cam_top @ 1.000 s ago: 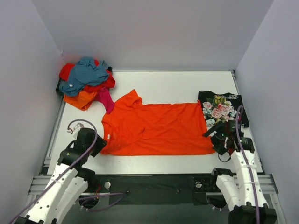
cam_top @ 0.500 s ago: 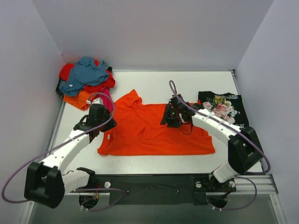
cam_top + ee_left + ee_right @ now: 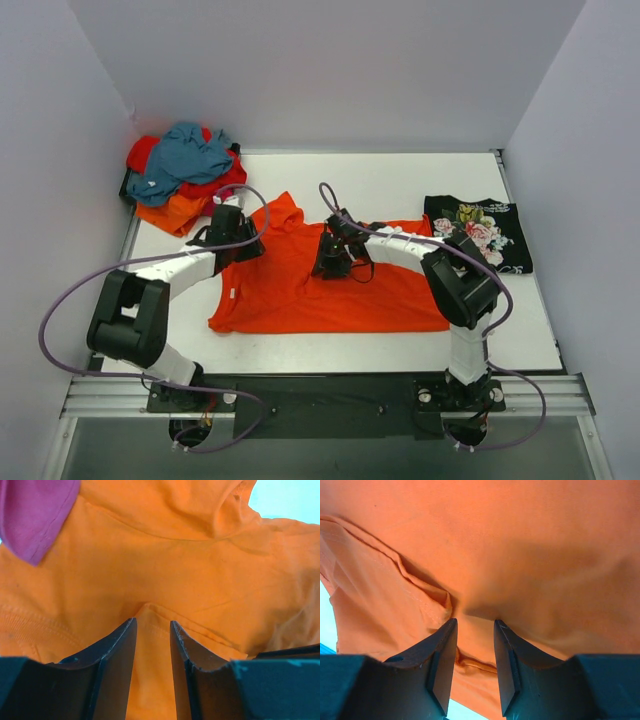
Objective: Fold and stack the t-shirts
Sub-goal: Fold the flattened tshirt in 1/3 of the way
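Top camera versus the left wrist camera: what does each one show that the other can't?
Only the top view shows the whole scene: both arms reaching in, the black floral t-shirt lying flat at the right, and the heap of t-shirts in the back left corner. Unlike the top view, the left wrist view shows close detail: a raised fold of cloth, with its stitching, between the fingers of the left gripper. Both show the orange t-shirt that the arms are working on.
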